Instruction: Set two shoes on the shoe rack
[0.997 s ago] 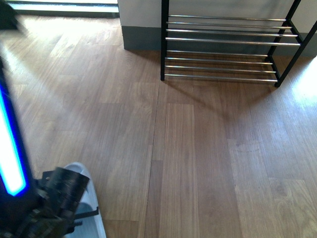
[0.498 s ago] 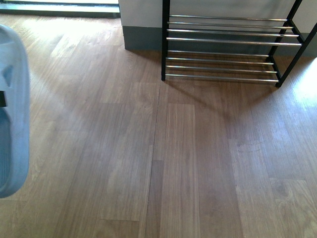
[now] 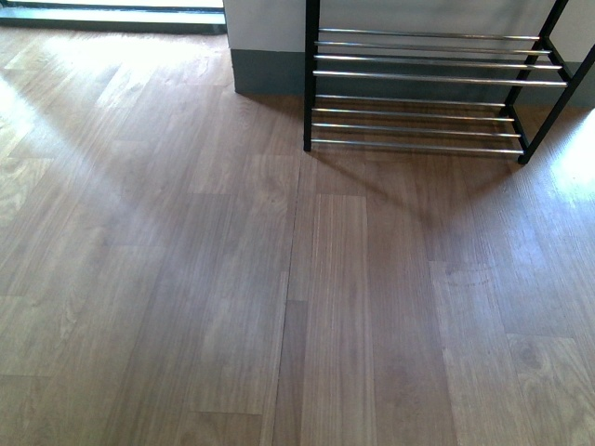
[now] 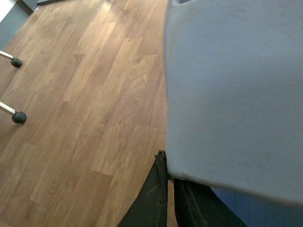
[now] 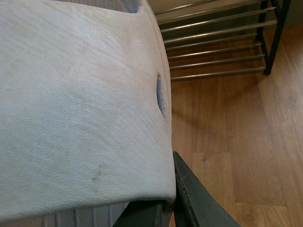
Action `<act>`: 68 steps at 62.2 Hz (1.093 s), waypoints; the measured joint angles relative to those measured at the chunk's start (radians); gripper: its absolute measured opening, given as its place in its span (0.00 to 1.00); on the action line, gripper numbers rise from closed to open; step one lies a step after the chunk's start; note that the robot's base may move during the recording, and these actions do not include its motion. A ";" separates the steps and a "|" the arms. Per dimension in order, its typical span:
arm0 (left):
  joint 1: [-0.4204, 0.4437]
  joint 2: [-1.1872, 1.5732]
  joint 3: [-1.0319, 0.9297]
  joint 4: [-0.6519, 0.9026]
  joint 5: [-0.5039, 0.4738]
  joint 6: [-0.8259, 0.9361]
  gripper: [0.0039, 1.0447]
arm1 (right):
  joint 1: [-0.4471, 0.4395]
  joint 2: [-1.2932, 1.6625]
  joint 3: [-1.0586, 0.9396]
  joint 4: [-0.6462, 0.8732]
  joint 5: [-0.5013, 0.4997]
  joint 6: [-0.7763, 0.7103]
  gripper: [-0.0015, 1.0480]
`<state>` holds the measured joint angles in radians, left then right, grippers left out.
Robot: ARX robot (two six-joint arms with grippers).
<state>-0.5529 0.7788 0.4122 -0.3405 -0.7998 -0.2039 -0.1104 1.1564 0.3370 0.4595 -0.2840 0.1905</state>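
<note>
Wood-plank floor [image 3: 186, 279] runs to the shoe rack [image 3: 418, 79], chrome bars in a black frame, its top cut off. The sandal at the front view's left edge is gone. Left gripper [image 4: 169, 198] pinches a pebbled pale blue sandal [image 4: 232, 94]. Right gripper [image 5: 168, 208] pinches a whitish sandal [image 5: 75, 104]. Each sandal hides most of its wrist view.

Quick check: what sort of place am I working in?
Likely a home entryway: brown wood-plank floor, a black-framed shoe rack with chrome bars against a white wall with grey skirting. Left gripper holds a pale blue slide sandal, right gripper a whitish slide sandal.
</note>
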 joint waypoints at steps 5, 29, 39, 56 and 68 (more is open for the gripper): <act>-0.001 0.000 0.000 0.000 0.000 -0.003 0.01 | 0.000 0.000 0.000 0.000 0.000 0.000 0.02; -0.002 -0.001 -0.001 0.000 -0.001 -0.003 0.01 | 0.000 0.000 0.000 0.000 0.000 0.000 0.02; -0.002 -0.001 -0.002 0.000 -0.001 -0.003 0.01 | 0.000 0.000 0.000 0.000 0.000 0.000 0.02; -0.002 -0.001 -0.002 0.000 -0.001 -0.003 0.01 | 0.000 0.000 0.000 0.000 0.001 0.000 0.02; -0.003 0.000 -0.002 0.000 -0.001 -0.003 0.01 | 0.000 0.000 0.000 0.000 0.000 0.000 0.02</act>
<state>-0.5560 0.7784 0.4107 -0.3405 -0.8005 -0.2073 -0.1104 1.1564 0.3370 0.4595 -0.2836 0.1909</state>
